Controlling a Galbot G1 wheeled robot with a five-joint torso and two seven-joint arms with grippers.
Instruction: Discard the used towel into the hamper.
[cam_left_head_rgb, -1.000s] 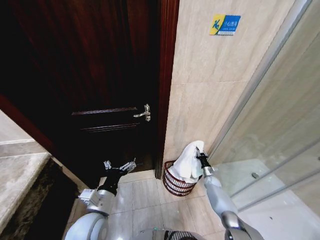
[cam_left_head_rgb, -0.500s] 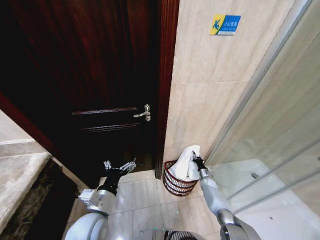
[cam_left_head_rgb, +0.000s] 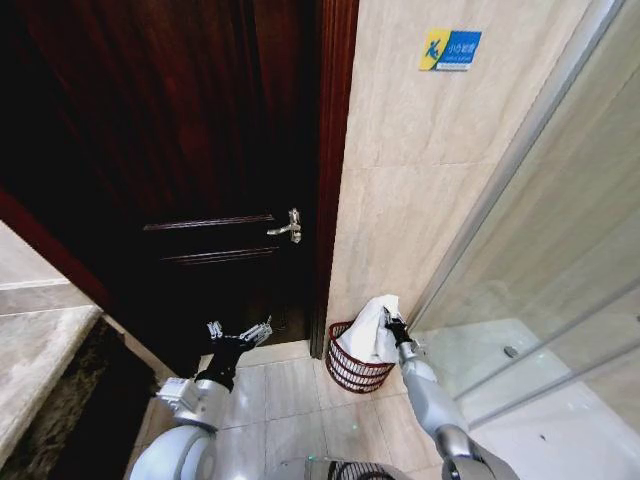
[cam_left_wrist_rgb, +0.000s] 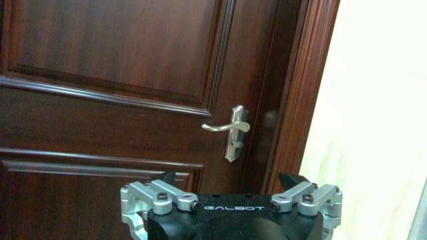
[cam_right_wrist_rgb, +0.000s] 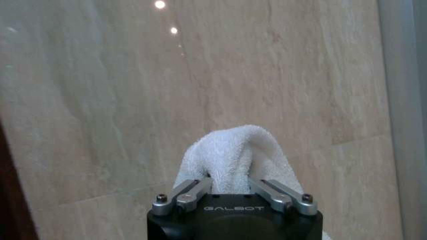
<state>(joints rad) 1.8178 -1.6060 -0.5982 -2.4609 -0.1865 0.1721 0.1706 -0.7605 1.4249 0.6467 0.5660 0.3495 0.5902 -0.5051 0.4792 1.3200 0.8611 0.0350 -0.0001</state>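
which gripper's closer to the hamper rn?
Right. The right gripper is just above the hamper's rim, clamped on the white towel. The left gripper hangs open off to the hamper's left, before the dark door.

White towel (cam_left_head_rgb: 374, 326) over a dark reddish-brown open-weave hamper (cam_left_head_rgb: 352, 366); dark mahogany door (cam_left_head_rgb: 190, 160) with a silver handle (cam_left_head_rgb: 286, 227); beige marbled wall tiles (cam_left_head_rgb: 440, 170); blue-and-yellow sign (cam_left_head_rgb: 449, 48)

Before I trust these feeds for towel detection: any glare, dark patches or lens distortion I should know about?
Head view: wide-angle bending of the shower glass frame, door very dark. Right wrist view: lamp glints on the wall tile, towel evenly lit. Left wrist view: wall washed out bright.
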